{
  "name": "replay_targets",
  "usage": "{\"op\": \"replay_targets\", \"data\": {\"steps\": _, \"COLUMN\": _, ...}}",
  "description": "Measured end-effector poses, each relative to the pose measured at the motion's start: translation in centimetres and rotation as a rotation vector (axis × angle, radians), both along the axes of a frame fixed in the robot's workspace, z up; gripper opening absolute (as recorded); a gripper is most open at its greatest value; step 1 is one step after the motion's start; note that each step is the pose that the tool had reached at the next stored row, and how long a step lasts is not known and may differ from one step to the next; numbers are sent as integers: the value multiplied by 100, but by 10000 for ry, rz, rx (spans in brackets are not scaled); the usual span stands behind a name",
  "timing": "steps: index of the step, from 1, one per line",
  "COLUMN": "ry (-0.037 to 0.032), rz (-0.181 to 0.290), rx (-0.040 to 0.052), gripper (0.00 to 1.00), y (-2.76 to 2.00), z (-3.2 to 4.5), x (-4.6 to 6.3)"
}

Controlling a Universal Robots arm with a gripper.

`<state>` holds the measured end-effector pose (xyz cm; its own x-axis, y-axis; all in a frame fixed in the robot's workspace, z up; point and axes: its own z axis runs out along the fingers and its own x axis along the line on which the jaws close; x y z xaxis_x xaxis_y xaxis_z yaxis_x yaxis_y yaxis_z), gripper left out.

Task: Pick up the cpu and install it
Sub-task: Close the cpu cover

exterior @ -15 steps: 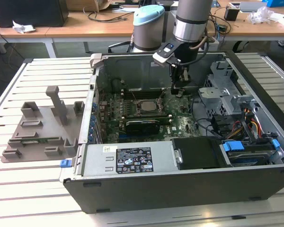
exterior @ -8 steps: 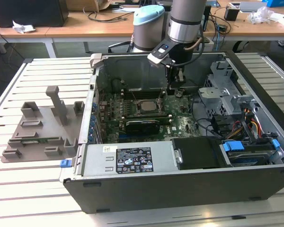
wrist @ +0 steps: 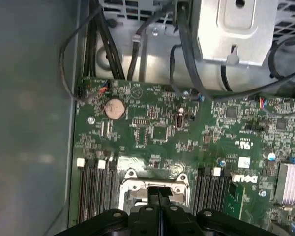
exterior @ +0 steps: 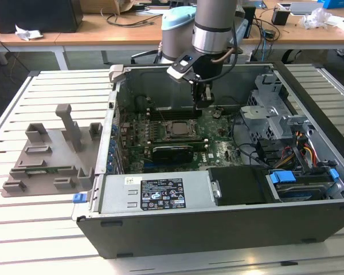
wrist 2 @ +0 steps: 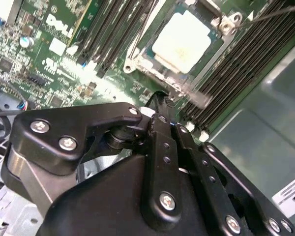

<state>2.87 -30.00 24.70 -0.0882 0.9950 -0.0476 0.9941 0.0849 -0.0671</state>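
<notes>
Silver metal, flat and shiny, marks the cpu. In the second wrist view it lies square inside the socket frame on the green motherboard, with memory slots on both sides. The gripper hangs just beside that socket, its two black fingers pressed together with nothing between them. In the exterior view it sits low inside the open computer case, a little to the exterior view's right of the socket and nearer the far wall. We judge the chip to be light and stiff but thin. Its smooth lid would likely slip under a pinch from above, and the contacts beneath are probably delicate. We would hold it by two opposite edges of its rim, level, with little force.
</notes>
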Motion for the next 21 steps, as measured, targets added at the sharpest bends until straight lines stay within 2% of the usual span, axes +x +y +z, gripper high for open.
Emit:
{"op": "replay_targets", "data": {"steps": 2, "ry": 0, "rz": 0, "rx": 2, "gripper": 11, "y": 0, "z": -34, "x": -117}}
{"op": "replay_targets", "data": {"steps": 6, "ry": -1, "rz": 0, "rx": 1, "gripper": 11, "y": 0, "z": -202, "x": -466}}
{"op": "replay_targets", "data": {"steps": 10, "ry": -1, "rz": 1, "rx": 1, "gripper": 11, "y": 0, "z": -335, "x": -625}}
{"op": "replay_targets", "data": {"steps": 12, "ry": 0, "rz": 0, "rx": 1, "gripper": 11, "y": 0, "z": -394, "x": -657}}
{"op": "replay_targets", "data": {"steps": 19, "ry": 1, "rz": 1, "rx": 0, "gripper": 11, "y": 0, "z": -424, "x": -675}}
{"op": "replay_targets", "data": {"steps": 21, "ry": 2, "rz": 1, "rx": 0, "gripper": 11, "y": 0, "z": -437, "x": -573}}
